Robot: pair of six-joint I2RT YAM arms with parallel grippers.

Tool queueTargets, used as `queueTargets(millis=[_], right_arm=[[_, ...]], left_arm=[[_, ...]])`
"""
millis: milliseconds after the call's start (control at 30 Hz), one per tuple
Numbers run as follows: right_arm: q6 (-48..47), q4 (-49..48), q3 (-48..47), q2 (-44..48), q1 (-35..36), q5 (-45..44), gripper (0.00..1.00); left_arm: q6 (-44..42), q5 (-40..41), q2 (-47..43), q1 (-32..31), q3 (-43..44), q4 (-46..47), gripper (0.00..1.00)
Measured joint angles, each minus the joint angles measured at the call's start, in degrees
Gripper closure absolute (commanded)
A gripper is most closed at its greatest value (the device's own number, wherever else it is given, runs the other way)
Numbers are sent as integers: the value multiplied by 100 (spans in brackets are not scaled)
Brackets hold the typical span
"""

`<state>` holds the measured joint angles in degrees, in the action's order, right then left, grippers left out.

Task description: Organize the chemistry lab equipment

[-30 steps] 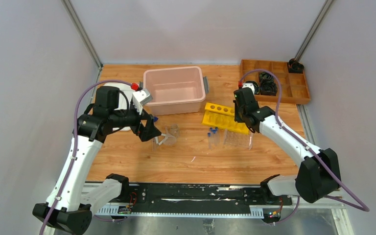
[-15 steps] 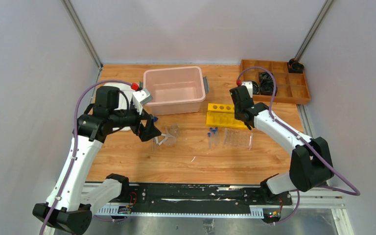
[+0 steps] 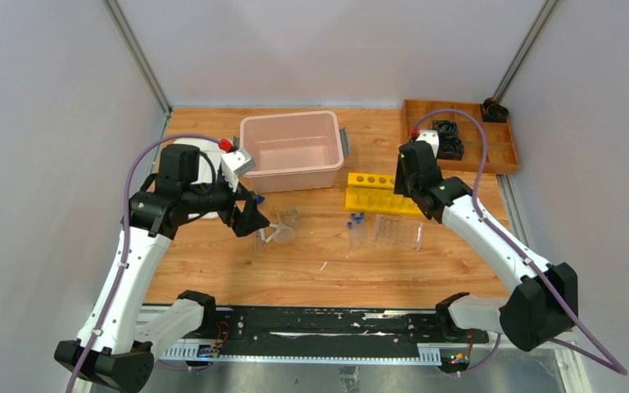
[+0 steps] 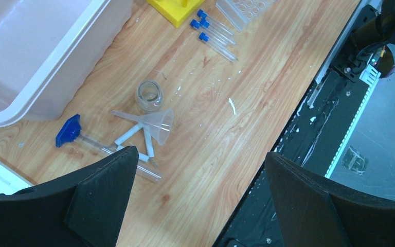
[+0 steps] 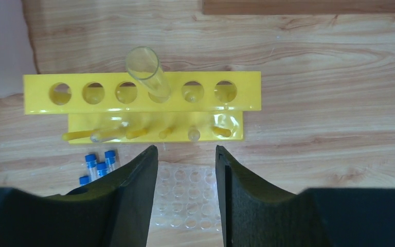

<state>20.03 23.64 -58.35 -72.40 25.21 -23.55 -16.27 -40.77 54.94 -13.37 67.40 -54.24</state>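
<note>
Looks barely begun. Seated in the yellow rack (image 5: 36, 100): two slim clear tubes on pegs, and one wide tube (image 5: 146, 72), mouth leaning to 11 o'clock in the right wrist view. Yet to sort, lying flat at 9 o'clock of the clear rack (image 3: 397, 231): blue-capped tubes (image 3: 355, 228), caps to 12, long axis 12 to 6. Loose further toward 9: funnel (image 4: 157, 123), beaker (image 4: 149, 95). Apart and empty over the racks: right claw (image 5: 186, 154). Spread wide, empty: left claw (image 4: 198, 159).

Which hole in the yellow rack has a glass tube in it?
The fourth hole from the left in the right wrist view. In the yellow rack, only that hole holds a clear open tube, leaning a little; the other five have none.
</note>
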Motion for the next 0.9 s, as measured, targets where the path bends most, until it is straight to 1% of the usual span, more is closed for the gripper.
queueTargets(millis=[100,167,267,367,467,667,900], right_arm=[[120,98,9,236,72,118,65],[236,122,50,293,304,149,67],[439,140,146,195,935,214,68],[675,118,188,-205,1596,393,69],[868,50,188,-756,1978,544,71],[1067,-50,146,-1801,2310,785,76],[1161,-175,-24,-2288,2356,876,77]], left_arm=[[2,17,-13,0,0,-2,0],[11,44,-15,0,0,-2,0],[66,142,-13,0,0,-7,0],[136,264,-11,0,0,-11,0],[190,365,-9,0,0,-13,0],[214,487,-70,0,-46,-31,0],[214,509,-140,0,-61,-39,0]])
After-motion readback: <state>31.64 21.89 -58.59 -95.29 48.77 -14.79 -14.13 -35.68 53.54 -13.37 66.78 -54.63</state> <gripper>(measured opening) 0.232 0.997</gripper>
